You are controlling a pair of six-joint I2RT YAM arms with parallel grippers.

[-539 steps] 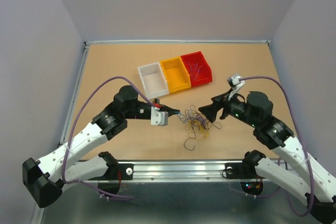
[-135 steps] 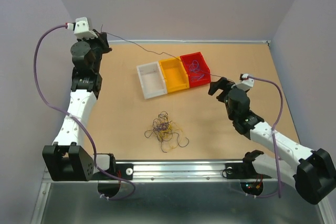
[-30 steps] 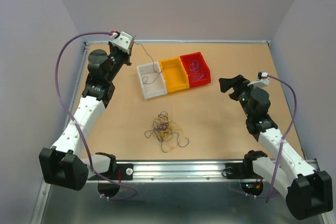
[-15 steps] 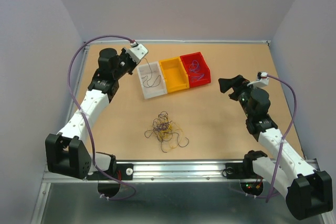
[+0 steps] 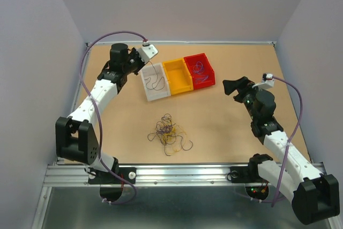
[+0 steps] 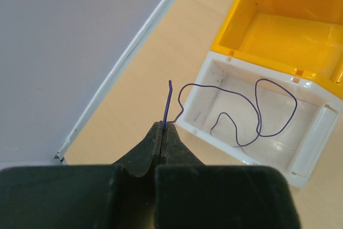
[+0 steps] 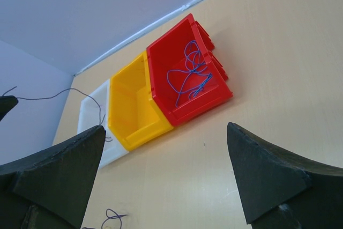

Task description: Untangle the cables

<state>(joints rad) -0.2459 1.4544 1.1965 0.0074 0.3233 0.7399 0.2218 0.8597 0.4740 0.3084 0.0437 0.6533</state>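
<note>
A fist-sized tangle of thin purple, yellow and dark cables (image 5: 169, 134) lies on the table in front of the bins. My left gripper (image 6: 163, 126) is shut on one end of a dark purple cable (image 6: 257, 112), and the rest of that cable loops inside the white bin (image 6: 308, 151). In the top view the left gripper (image 5: 140, 64) sits at the white bin's (image 5: 147, 90) left rim. My right gripper (image 5: 229, 85) is open and empty, hovering right of the red bin (image 5: 209, 76). Purple cables (image 7: 188, 76) lie in the red bin (image 7: 211, 100).
An empty yellow bin (image 5: 179, 75) stands between the white and red bins; it also shows in the right wrist view (image 7: 134, 111). The table's metal rail (image 5: 182, 174) runs along the near edge, with grey walls on the other three sides.
My left gripper has swung right and down to the white bin, laying the held cable into it. The right arm has also moved.
</note>
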